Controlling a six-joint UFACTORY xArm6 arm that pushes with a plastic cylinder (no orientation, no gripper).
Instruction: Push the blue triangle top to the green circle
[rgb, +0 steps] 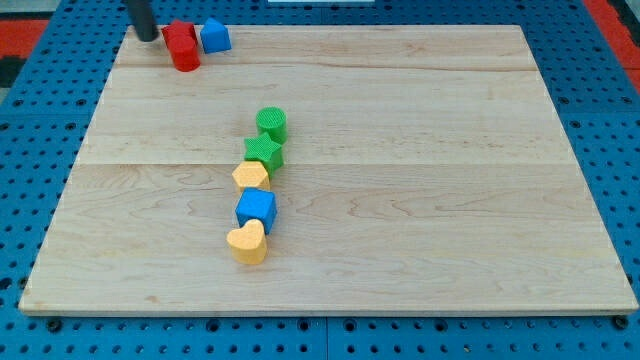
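The blue triangle block (215, 37) sits at the view's top left of the wooden board (420, 200), close to a red block (182, 45) on its left. The green circle block (271, 123) stands near the board's middle, well below and to the right of the blue triangle. My tip (148, 36) is at the top left corner, just left of the red block, with the red block between it and the blue triangle.
Below the green circle runs a close column of blocks: a green star (265, 152), a yellow pentagon-like block (251, 177), a blue cube (256, 209) and a yellow heart (247, 242). A blue pegboard surrounds the board.
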